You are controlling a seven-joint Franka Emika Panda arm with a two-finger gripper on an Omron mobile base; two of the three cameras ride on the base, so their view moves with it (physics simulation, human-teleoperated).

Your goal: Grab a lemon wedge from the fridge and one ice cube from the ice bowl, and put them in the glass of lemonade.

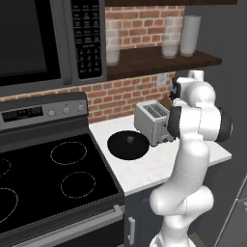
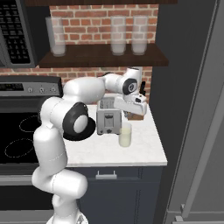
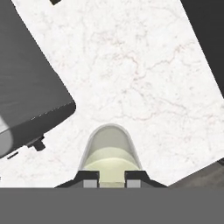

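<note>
Gripper was parked right over the glass of lemonade, lower middle of frame.
Fingers were set narrowly apart; whether anything was pinched couldn't be told.

On the bench, the toaster stands between the ice bowl, on its stove side, and the glass of lemonade, just before its fridge-side corner.

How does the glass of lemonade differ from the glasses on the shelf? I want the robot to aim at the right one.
The glass of lemonade stands on the counter by the toaster; the shelf glasses stand higher up. It is shorter and holds pale yellowish liquid; they look frosted grey. All stand upright.
</note>
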